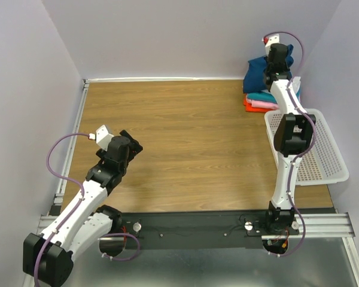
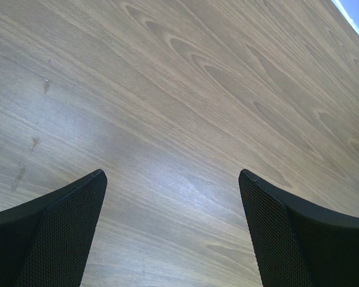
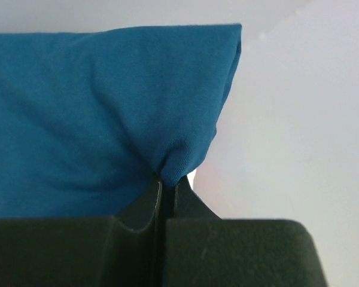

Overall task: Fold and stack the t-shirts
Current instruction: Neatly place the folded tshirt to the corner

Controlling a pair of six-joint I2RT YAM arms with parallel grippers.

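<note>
A pile of folded t-shirts sits in the table's far right corner, with teal, pink and orange-red layers showing under a dark blue t-shirt on top. My right gripper reaches over that pile. In the right wrist view its jaws are pressed together on a pinched fold of the blue t-shirt, and the right gripper has the pale wall behind it. My left gripper hovers over bare wood at the left. Seen from its own wrist, the left gripper is wide open with nothing between its fingers.
A white perforated plastic basket stands along the right edge, partly under the right arm. The wooden table is bounded by lilac walls at the left, back and right. A black rail with the arm bases runs along the near edge.
</note>
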